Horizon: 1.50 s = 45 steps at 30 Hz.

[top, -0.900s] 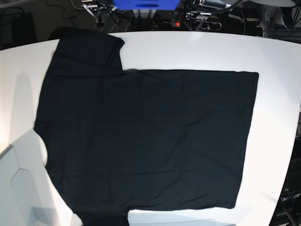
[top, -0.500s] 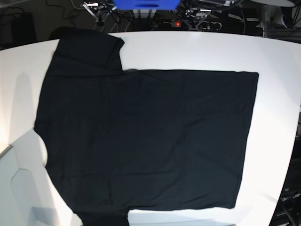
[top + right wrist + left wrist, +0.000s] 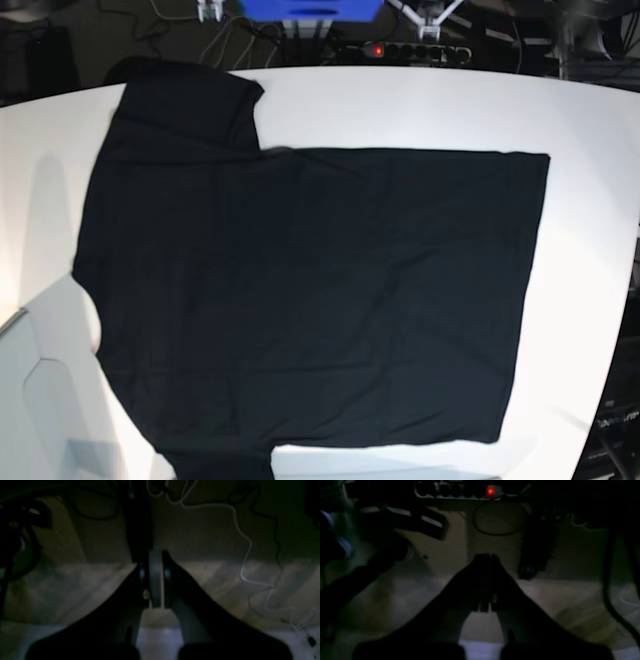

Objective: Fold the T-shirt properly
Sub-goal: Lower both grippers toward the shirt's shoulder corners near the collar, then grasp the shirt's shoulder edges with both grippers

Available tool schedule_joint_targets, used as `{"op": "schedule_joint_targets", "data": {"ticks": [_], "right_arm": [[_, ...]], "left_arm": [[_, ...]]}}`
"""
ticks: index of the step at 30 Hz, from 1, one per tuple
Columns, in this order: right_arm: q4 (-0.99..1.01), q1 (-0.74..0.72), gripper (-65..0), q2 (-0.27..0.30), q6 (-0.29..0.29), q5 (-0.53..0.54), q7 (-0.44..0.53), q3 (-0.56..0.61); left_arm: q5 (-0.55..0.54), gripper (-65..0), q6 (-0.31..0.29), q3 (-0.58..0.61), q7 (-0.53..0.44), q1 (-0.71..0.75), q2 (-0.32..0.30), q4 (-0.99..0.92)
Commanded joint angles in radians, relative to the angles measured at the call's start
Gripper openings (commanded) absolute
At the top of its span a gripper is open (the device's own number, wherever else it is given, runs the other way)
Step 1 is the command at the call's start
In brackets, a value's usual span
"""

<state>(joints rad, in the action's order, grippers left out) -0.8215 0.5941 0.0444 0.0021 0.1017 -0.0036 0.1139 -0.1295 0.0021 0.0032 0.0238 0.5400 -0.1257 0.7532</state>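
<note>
I counted one T-shirt (image 3: 310, 300), one table (image 3: 590, 200) and two grippers. The shirt lay spread flat on the white table, its hem edge toward the right of the base view and its shoulders toward the left, with one sleeve reaching to the far edge of the table and the other running off the near edge of the frame. I could see only plain black cloth (no label or print on the face turned up).

From the base view I saw the whole shirt but neither gripper over the table; at the top, beyond the table, there were the fingers of my left gripper, a blue box (image 3: 310, 8), one power strip (image 3: 405, 50) with a red light, and cables.

The wrist views gave me what the base view did not. The left gripper (image 3: 486, 556) had its two fingers pressed together at the tips with nothing between them, over a dim floor with the same red-lit strip (image 3: 470, 491) ahead. The right gripper (image 3: 155, 555) also had its fingers closed, with nothing held, and a white cable (image 3: 243, 555) trailing across the floor beside it. Neither wrist view showed the shirt, and both were very dark.
</note>
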Motion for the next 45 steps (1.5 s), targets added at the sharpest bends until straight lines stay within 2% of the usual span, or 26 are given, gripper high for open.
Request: {"op": "schedule_joint_targets", "data": {"ticks": [1, 6, 12, 14, 18, 21, 24, 25, 27, 29, 32, 34, 37, 39, 45], "right_arm": [[-0.063, 0.053, -65.0, 0.001, 0.003, -0.001, 0.015, 0.0], [-0.378, 0.263, -65.0, 0.033, 0.003, 0.003, 0.017, -0.003], [-0.727, 0.49, -65.0, 0.055, 0.002, 0.003, 0.015, -0.052], [-0.835, 0.557, -65.0, 0.056, 0.002, 0.003, 0.015, -0.07], [-1.048, 0.657, -65.0, 0.055, 0.002, 0.0, 0.014, -0.121], [-1.18, 0.674, -65.0, 0.056, 0.002, 0.0, 0.014, -0.153], [-1.211, 0.614, -65.0, 0.056, 0.002, -0.001, 0.014, -0.165], [-1.209, 0.58, -65.0, 0.056, 0.002, -0.001, 0.012, -0.167], [-1.209, 0.524, -60.7, 0.055, 0.002, -0.001, -0.023, -0.167], [-1.211, 0.482, -54.8, 0.053, 0.002, -0.001, -0.072, -0.167], [-1.211, 0.43, -45.3, 0.051, 0.002, -0.001, -0.117, -0.167], [-1.211, 0.413, -41.9, 0.051, 0.002, -0.001, -0.124, -0.167], [-1.211, 0.393, -40.2, 0.055, 0.002, -0.001, -0.128, -0.168], [-1.211, 0.392, -40.2, 0.055, 0.002, -0.001, -0.128, -0.168], [-1.209, 0.373, -40.2, 0.053, 0.003, -0.001, -0.128, -0.188]], "left_arm": [[0.0, -65.0, 0.002, -0.002, -0.015, 0.07, -0.021, 0.098], [0.0, -65.0, 0.003, -0.004, -0.015, 0.325, -0.091, 0.518], [0.0, -65.0, 0.003, -0.006, -0.018, 0.547, -0.142, 0.914], [0.0, -65.0, 0.003, -0.032, -0.017, 0.595, -0.147, 1.021], [0.0, -65.0, 0.002, -0.137, -0.015, 0.644, -0.116, 1.178], [0.0, -65.0, 0.0, -0.216, -0.015, 0.621, -0.101, 1.225], [-0.005, -65.0, -0.001, -0.239, -0.015, 0.549, -0.102, 1.23], [-0.026, -65.0, -0.001, -0.245, -0.015, 0.516, -0.104, 1.227], [-0.108, -64.1, -0.001, -0.26, -0.015, 0.466, -0.105, 1.225], [-0.187, -59.2, -0.001, -0.283, -0.014, 0.434, -0.105, 1.227], [-0.279, -44.0, -0.001, -0.32, -0.005, 0.371, -0.105, 1.225], [-0.302, -37.7, -0.001, -0.34, 0.058, 0.331, -0.105, 1.225], [-0.31, -37.0, -0.001, -0.385, 0.181, 0.251, -0.102, 1.212], [-0.313, -36.8, -0.001, -0.431, 0.229, 0.208, -0.096, 1.178], [-0.313, -36.6, -0.003, -0.524, 0.249, 0.107, -0.102, 1.044]]}}
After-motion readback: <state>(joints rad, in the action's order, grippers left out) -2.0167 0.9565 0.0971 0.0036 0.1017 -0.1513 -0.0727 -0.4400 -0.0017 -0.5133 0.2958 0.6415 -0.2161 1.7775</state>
